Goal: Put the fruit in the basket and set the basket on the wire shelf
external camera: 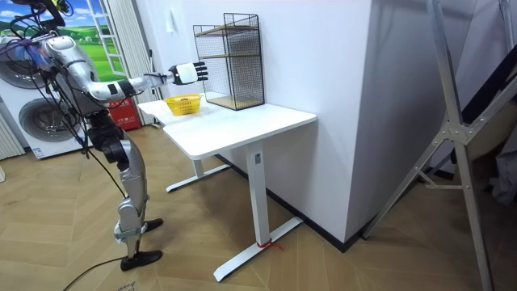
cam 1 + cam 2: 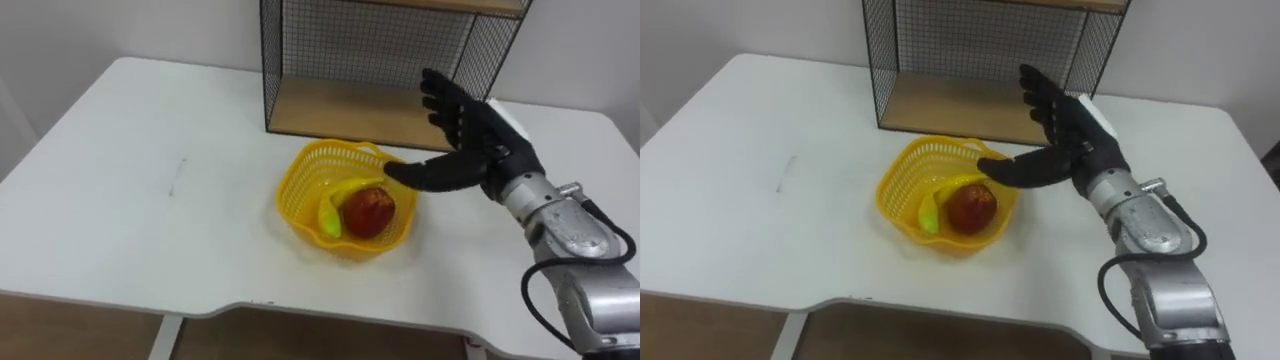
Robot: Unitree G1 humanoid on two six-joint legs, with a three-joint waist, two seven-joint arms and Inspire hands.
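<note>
A yellow plastic basket (image 2: 300, 200) (image 2: 898, 195) (image 1: 183, 103) rests on the white table (image 2: 150, 160), in front of the wire shelf (image 2: 340, 100) (image 2: 950, 95) (image 1: 230, 61). Inside the basket lie a red apple (image 2: 370, 211) (image 2: 971, 208) and a yellow-green banana (image 2: 331, 215) (image 2: 931, 212). My right hand (image 2: 462, 135) (image 2: 1060, 130) (image 1: 188, 73) hovers open just right of the basket, fingers spread upward, its thumb stretched over the basket's right rim. It holds nothing.
The wire shelf has a wooden bottom board (image 2: 350, 115) and black mesh walls, open toward me. In the room view a washing machine (image 1: 32, 105) stands behind me, and the table's far end is bare.
</note>
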